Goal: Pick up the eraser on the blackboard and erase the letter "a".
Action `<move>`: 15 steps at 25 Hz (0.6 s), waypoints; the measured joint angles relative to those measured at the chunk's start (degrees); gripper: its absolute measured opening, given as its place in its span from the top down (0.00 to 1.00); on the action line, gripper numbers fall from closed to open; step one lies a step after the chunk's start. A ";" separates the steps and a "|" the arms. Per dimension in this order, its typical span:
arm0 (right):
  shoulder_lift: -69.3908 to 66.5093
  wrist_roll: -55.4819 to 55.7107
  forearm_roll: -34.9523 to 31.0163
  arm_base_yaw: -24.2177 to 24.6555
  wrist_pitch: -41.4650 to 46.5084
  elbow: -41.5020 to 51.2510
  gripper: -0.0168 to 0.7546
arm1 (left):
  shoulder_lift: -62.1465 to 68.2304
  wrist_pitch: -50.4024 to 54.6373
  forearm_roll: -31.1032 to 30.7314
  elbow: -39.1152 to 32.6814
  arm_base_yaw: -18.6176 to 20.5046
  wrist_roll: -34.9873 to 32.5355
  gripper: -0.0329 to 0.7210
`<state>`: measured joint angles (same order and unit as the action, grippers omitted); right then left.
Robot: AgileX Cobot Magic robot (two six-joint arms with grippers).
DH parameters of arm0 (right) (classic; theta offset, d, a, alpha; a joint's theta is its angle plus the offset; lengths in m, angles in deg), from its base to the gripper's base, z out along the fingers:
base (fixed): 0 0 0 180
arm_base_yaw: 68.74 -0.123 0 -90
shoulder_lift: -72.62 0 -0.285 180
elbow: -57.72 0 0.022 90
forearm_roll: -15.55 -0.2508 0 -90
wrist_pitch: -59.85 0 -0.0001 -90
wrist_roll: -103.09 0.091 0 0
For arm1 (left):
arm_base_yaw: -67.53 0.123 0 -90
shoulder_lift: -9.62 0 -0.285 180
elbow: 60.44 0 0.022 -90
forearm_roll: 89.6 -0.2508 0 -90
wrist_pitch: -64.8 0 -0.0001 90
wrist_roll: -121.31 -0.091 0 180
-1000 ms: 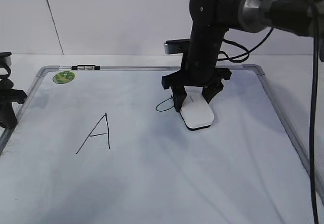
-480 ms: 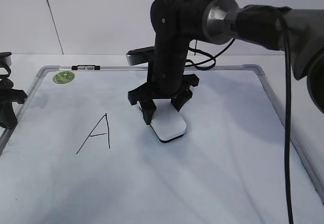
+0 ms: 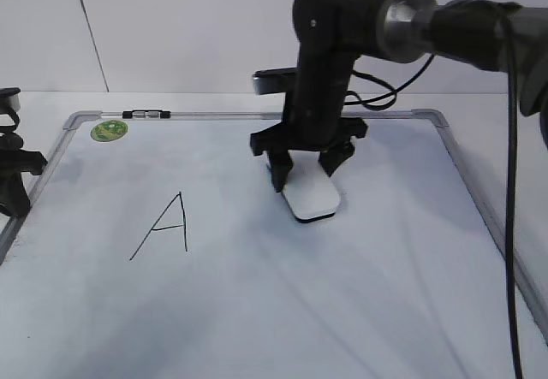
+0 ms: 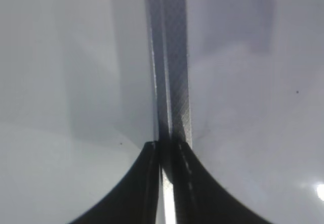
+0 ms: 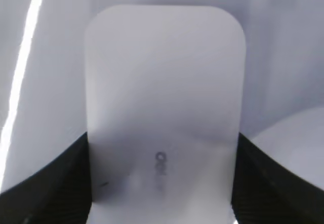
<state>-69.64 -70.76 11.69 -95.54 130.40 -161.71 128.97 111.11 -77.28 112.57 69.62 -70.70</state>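
— What is seen around the white framed dry-erase blackboard (image 3: 257,310)?
— A black angular "A" (image 3: 163,227) is drawn left of the white rounded plastic eraser (image 3: 311,196).
— And the claws?
— The eraser is gripped flat on the board by the downward-pointing right claw (image 3: 306,172); the left claw (image 4: 167,183) is closed, empty, at the frame.

Exterior camera slanting down on blackboard (image 3: 257,310), wrist cameras close above it

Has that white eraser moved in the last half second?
Yes. The eraser, held in the right gripper, has slid right, away from the written "A", and slightly toward the board's far edge.
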 joint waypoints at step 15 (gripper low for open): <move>0.00 -1.16 3.86 1.03 -0.23 -0.11 0.24 | 0.00 0.00 0.12 0.00 0.00 0.00 0.89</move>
<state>-69.64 -71.92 15.55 -94.52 130.18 -161.82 128.97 111.11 -77.16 112.57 69.62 -70.70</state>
